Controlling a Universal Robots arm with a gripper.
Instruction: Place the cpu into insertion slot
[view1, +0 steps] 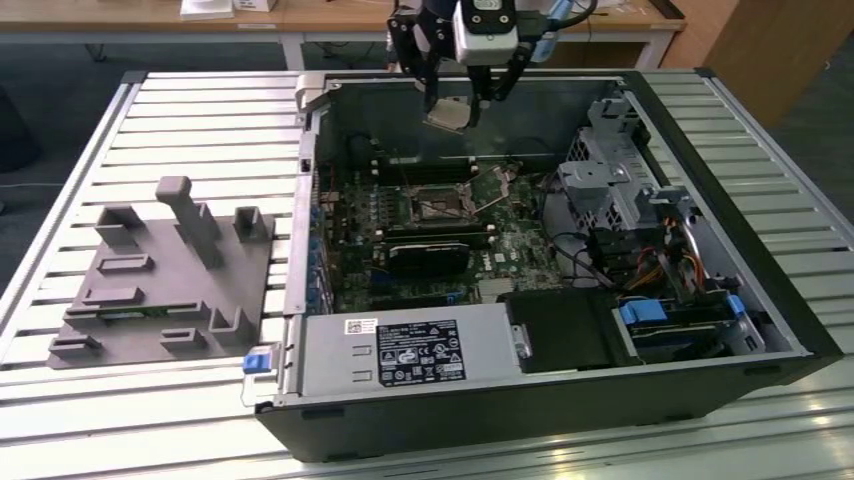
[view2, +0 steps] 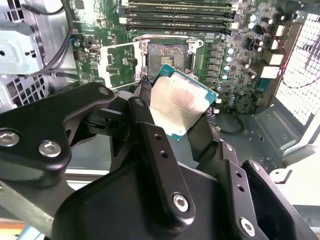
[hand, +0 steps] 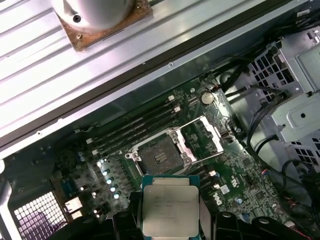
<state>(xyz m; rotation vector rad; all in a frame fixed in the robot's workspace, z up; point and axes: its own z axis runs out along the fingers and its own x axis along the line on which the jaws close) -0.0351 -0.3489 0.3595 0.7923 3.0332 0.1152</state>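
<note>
My gripper (view1: 463, 108) hangs over the far side of the open computer case, shut on the cpu (view1: 449, 116), a flat square chip with a dull silvery face. In both wrist views the cpu (view2: 181, 103) (hand: 170, 208) sits pinched between the two black fingers (view2: 150, 135), tilted, well above the motherboard. The insertion slot (view1: 437, 208) is a small dark square socket in the middle of the board, below and nearer than the chip. Its metal bracket is swung open beside the bare socket (view2: 167, 51) (hand: 159, 157).
The black case (view1: 561, 400) lies open on a slatted metal table (view1: 200, 130). A black card (view1: 427, 255) and long memory strips (view2: 177, 12) flank the socket. A drive cage (view1: 614, 180) with cables fills the exterior view's right. A grey fixture block (view1: 160, 275) stands outside the case.
</note>
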